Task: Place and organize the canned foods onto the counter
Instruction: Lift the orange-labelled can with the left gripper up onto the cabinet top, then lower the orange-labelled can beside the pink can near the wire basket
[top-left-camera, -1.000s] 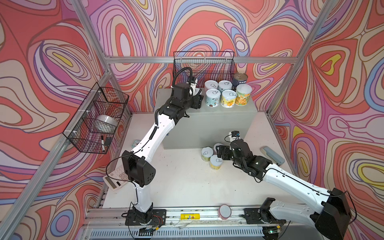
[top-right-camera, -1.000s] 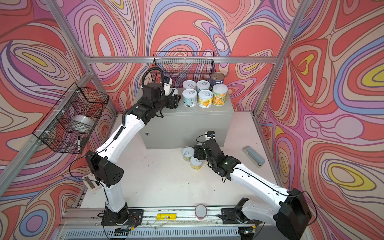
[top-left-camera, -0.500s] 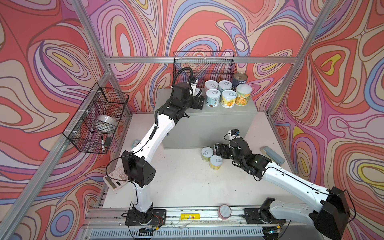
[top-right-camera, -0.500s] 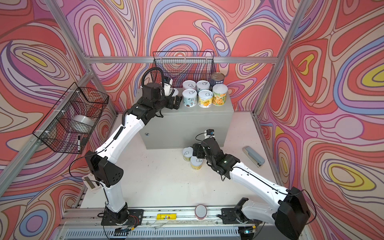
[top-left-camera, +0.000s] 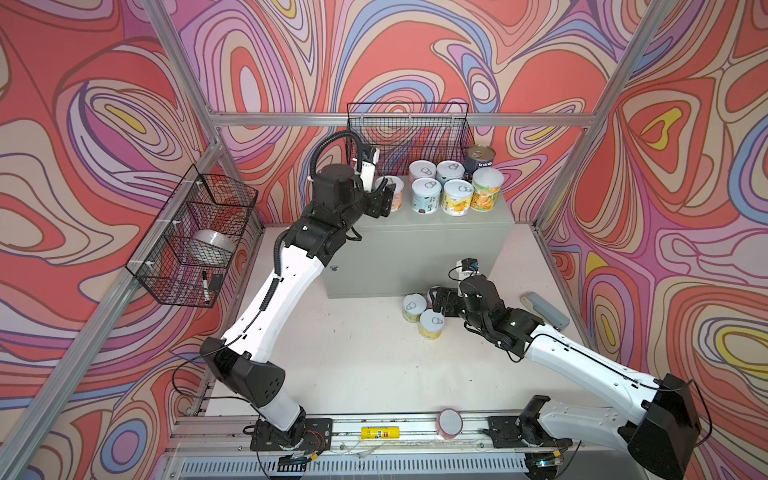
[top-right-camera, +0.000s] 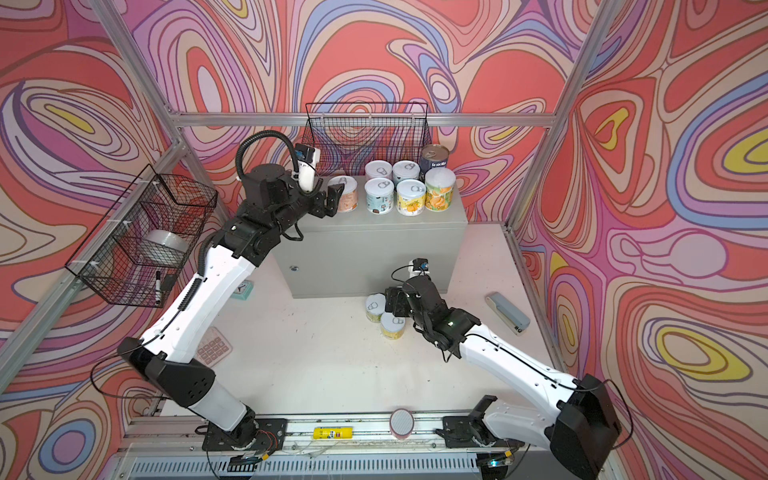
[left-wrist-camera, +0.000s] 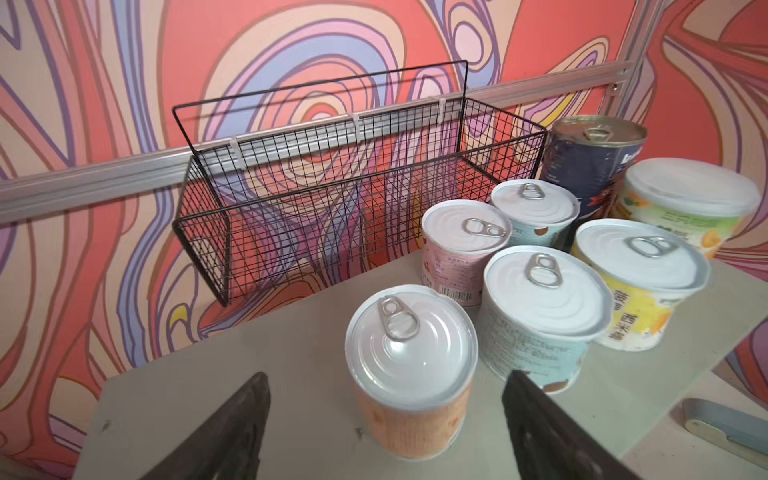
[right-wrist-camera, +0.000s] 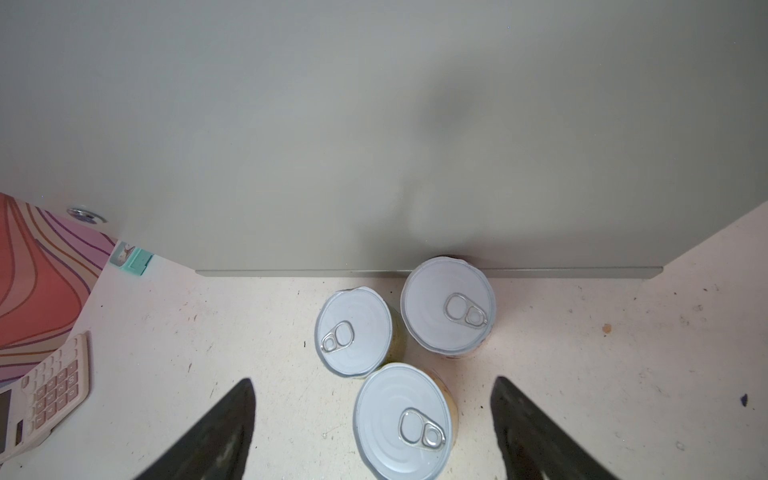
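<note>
On the grey counter (top-left-camera: 415, 249) stand several canned foods, among them a teal can (top-left-camera: 426, 195), a yellow can (top-left-camera: 457, 198), an orange-fruit can (top-left-camera: 487, 189) and a dark-blue can (top-left-camera: 478, 160). My left gripper (left-wrist-camera: 384, 415) is open, backed off from an orange-label can (left-wrist-camera: 409, 370) on the counter's left part. Three white-lidded cans sit on the table against the counter's front. My right gripper (right-wrist-camera: 372, 419) hangs open over the nearest can (right-wrist-camera: 405, 419), not touching it. In both top views it hides the third can (right-wrist-camera: 449, 307).
A wire basket (top-left-camera: 407, 133) hangs on the back wall just behind the counter's cans. A second basket (top-left-camera: 195, 232) on the left wall holds a tape roll. A stapler (top-left-camera: 544, 309), a calculator (top-right-camera: 212, 351), a pink roll (top-left-camera: 449, 422) and a yellow tube (top-left-camera: 380, 432) lie around the table.
My right gripper has shifted a little toward the counter and now covers one of the table cans in the top views. The left arm has drawn back from the orange-label can.
</note>
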